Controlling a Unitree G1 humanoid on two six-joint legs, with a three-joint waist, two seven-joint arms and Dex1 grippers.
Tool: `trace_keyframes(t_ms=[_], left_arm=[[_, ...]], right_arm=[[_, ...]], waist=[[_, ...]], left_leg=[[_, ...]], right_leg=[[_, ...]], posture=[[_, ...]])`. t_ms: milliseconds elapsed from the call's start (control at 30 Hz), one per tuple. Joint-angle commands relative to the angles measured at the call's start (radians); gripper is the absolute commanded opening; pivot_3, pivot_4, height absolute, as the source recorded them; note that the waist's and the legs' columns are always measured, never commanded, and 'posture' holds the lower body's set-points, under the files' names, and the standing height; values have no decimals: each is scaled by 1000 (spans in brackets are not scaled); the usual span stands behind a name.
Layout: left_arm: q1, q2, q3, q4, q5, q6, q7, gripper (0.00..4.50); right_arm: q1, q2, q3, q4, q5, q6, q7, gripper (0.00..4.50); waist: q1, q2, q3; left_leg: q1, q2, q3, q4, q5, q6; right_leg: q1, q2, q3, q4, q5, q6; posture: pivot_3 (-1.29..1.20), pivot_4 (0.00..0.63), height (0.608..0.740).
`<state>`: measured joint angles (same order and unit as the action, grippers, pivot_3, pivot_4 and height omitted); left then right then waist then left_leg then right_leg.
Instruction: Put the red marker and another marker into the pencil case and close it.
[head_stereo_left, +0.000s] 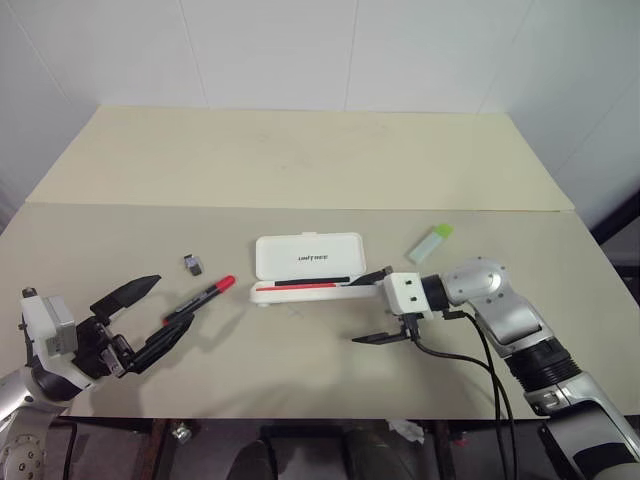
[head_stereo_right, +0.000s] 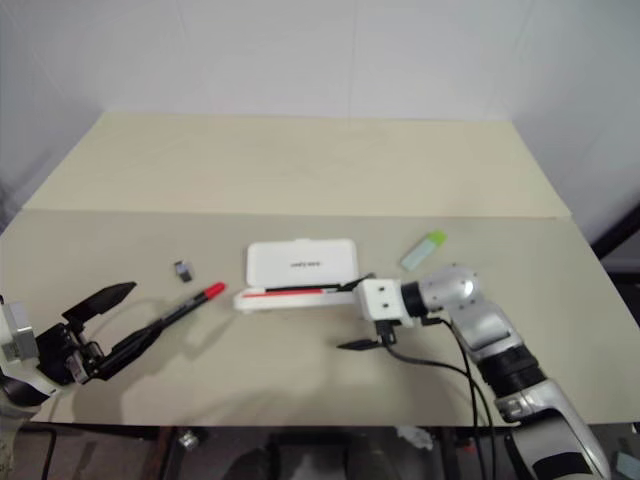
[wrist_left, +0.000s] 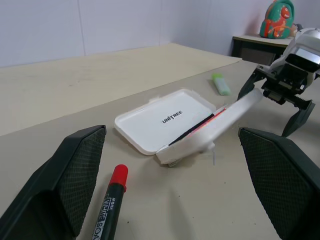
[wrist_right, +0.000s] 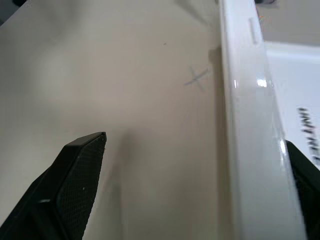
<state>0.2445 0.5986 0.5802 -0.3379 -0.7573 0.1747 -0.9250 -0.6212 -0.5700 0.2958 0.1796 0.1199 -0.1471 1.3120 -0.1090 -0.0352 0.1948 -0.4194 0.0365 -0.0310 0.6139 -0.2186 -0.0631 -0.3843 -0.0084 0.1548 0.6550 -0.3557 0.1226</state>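
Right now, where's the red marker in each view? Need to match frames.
Left eye: red marker lies on the table, left of the pencil case.
Right eye: red marker, again left of the case.
Left wrist: lower middle, between the fingers.
Right wrist: not in it.
Shared landmark: the case's UNITREE lid.

- A plain indoor test room or robotics lab, going by its bare, staged look.
- Two pale beige tables (head_stereo_left: 300, 160) pushed together, backed by blank white panelled walls (head_stereo_left: 300, 50).
- A dark side cabinet (wrist_left: 255, 46) stands off to one side, with a colourful dinosaur-like toy figure (wrist_left: 279, 19) on top.
- Black cables (head_stereo_left: 480, 370) trail off a robot arm.
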Motion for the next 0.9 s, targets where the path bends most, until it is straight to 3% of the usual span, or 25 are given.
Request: trace_keyframes(t_ms=[33,200,900], left_arm=[[-5,8,10,-12,-2,-4,7,4500],[-6,8,11,-17,-3,-4,14,4500],[12,3,38,-20,3,4,104,4500]], right_arm=[[-50,24,-58,35,38,-33,-28,4456],[-99,72,-101,101,77,-47,-57,4456],[-257,109,-211,220,161,25,-85,4456]], waist=[[-1,0,0],[-1,0,0],[-2,1,1]], left_leg=[[1,0,0,0,0,0],[11,0,0,-2,0,0],[11,1,1,-3,0,0]], right_leg=[[1,0,0,0,0,0],[11,0,0,-2,-1,-1],[11,0,1,-2,-1,-1]], posture=[[0,150,740],[0,150,740],[0,150,740]])
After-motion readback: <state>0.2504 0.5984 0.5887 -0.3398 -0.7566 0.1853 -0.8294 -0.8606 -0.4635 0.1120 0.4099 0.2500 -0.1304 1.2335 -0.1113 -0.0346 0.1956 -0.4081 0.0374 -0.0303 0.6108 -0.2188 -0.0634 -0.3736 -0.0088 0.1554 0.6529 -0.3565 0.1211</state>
